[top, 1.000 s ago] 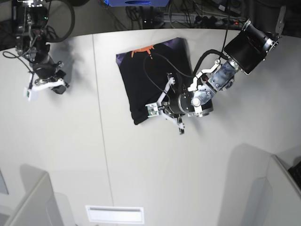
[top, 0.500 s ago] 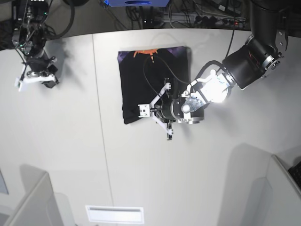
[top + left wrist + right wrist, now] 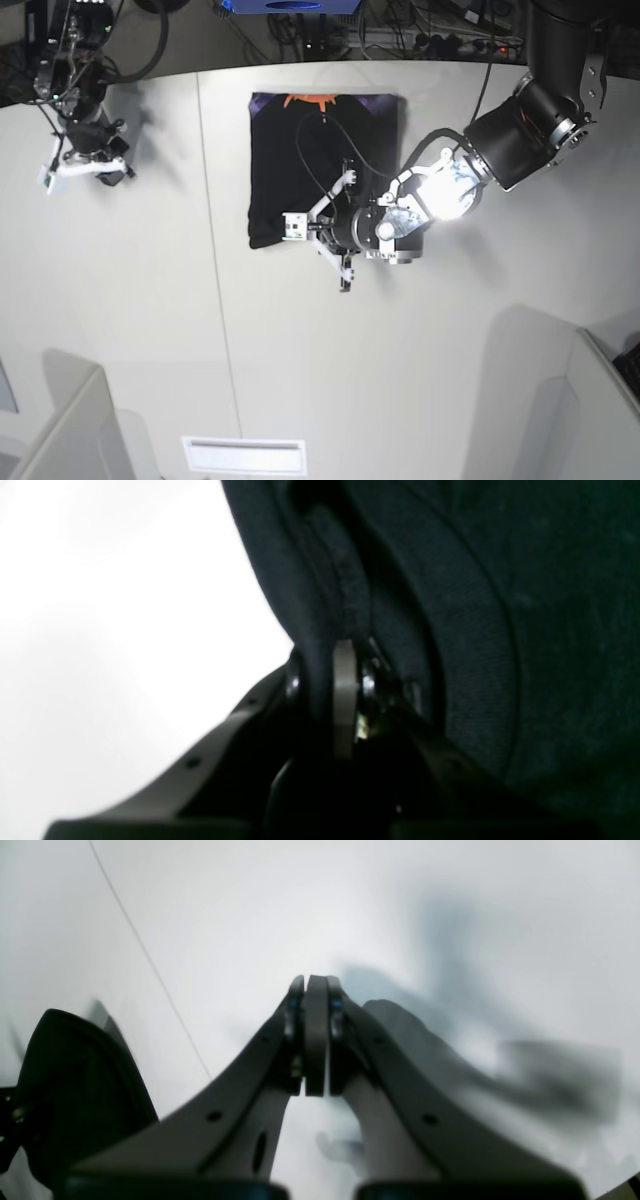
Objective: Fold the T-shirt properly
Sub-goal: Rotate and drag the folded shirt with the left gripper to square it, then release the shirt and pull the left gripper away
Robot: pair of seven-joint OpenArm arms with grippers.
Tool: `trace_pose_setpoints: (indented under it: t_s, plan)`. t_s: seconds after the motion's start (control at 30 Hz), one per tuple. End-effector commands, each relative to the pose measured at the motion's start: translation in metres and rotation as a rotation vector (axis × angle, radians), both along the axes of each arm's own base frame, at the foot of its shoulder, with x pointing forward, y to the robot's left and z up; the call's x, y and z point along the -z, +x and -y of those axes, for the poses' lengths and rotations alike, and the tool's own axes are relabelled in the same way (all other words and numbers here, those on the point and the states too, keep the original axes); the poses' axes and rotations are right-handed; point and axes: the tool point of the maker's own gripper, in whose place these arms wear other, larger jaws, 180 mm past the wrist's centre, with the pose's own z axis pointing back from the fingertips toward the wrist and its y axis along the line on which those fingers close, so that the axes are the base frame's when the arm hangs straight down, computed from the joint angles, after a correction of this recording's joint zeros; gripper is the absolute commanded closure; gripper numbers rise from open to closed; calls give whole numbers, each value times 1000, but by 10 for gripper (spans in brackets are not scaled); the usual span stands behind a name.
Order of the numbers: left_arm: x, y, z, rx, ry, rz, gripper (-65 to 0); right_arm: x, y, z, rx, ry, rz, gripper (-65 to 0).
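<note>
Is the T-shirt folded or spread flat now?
Folded: the T-shirt lies as a compact rectangle, and the left wrist view shows stacked cloth layers.

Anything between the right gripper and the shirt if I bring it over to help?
Nothing visible. The right gripper, shut and empty, hangs over bare table; only open tabletop separates it from the T-shirt. The left gripper is clamped on the shirt's near edge.

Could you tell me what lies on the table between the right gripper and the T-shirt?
Nothing: in the base view, only bare white table separates the right gripper from the T-shirt.
</note>
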Motion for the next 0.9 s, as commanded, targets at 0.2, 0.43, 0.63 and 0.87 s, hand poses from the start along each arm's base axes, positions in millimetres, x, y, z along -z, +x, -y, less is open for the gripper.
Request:
trace_pose_setpoints:
  t_s: [0.2, 0.43, 0.63, 0.87]
  plan:
    - [-25, 24, 4, 6, -21, 69, 0, -13, 11, 5, -9, -24, 48, 0]
    - [-42, 41, 5, 2, -28, 112, -441, -10, 15, -14, -59, -8, 44, 0]
    - [-85, 76, 4, -98, -136, 187, -640, -10, 17, -15, -58, -4, 48, 0]
    - [-154, 97, -2, -181, -305, 315, -640, -13, 20, -14, -63, -12, 56, 0]
